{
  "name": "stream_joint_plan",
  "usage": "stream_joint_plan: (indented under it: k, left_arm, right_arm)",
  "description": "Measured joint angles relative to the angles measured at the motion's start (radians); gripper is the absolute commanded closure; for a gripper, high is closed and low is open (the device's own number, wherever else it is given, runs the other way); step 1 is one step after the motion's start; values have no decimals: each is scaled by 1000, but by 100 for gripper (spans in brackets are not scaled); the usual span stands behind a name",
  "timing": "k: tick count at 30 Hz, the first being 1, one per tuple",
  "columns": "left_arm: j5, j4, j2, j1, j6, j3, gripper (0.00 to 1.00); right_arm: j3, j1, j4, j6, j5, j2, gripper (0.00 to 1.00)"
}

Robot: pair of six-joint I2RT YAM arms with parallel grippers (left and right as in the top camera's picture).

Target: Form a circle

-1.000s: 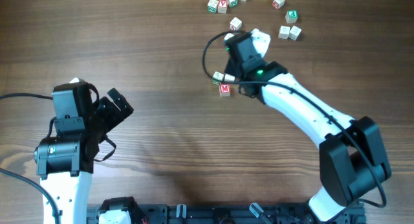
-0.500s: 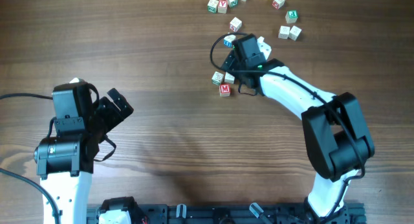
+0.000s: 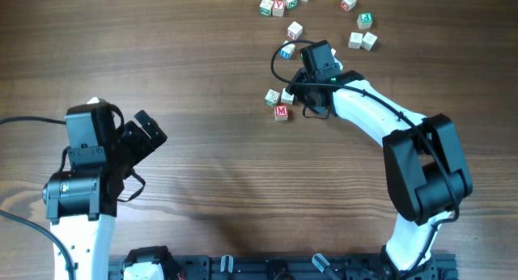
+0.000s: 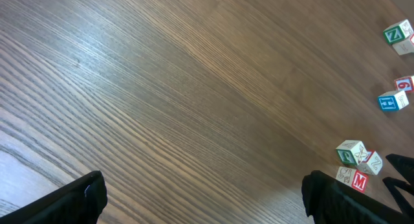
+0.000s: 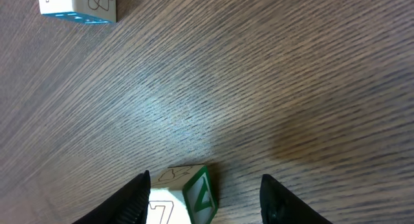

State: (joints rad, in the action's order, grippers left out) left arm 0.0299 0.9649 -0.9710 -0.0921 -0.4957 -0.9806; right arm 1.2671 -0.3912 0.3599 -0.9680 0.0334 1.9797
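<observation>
Wood-grain table [image 3: 202, 70] fills every view, bare but for small letter cubes toward the far right. The circle [image 3: 279, 102] is so far only a tight knot of three whitish cubes near the middle of the table, the one with a red M [image 3: 281, 112] nearest the robot, touching its neighbours; it is a short arc at best, nowhere near a ring. Loosely scattered letter cubes [image 3: 354, 40] lie well apart at the far edge, and a blue-lettered cube [image 3: 287, 51] sits alone between them and the knot. The right gripper [image 5: 204, 179] hangs low over the knot's right side. Its jaws stand apart around a green-lettered cube [image 5: 199, 193], which sits close to one finger with clear wood showing before the other, so nothing is pinched. That cube appears to belong to the knot, though the wrist view is too tight to be sure. The left gripper [image 4: 200, 204] is parked well off at the near left, jaws spread wide and empty. I judge the step in hand to be seating a cube into the group. The next move calls for closing the jaws on the green-lettered cube so neither finger drags a neighbour.
</observation>
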Motion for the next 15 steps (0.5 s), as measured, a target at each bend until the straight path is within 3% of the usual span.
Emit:
stream_joint_plan:
  k: [3,9,15]
  left_arm:
    - [0,0,0,0,0,0,0]
    - [0,0,0,0,0,0,0]
    - [0,0,0,0,0,0,0]
  right_arm:
    - [0,0,-32,20,14,0,33]
    - [0,0,-40,113,35,1,46]
    - [0,0,-40,171,53,1,46]
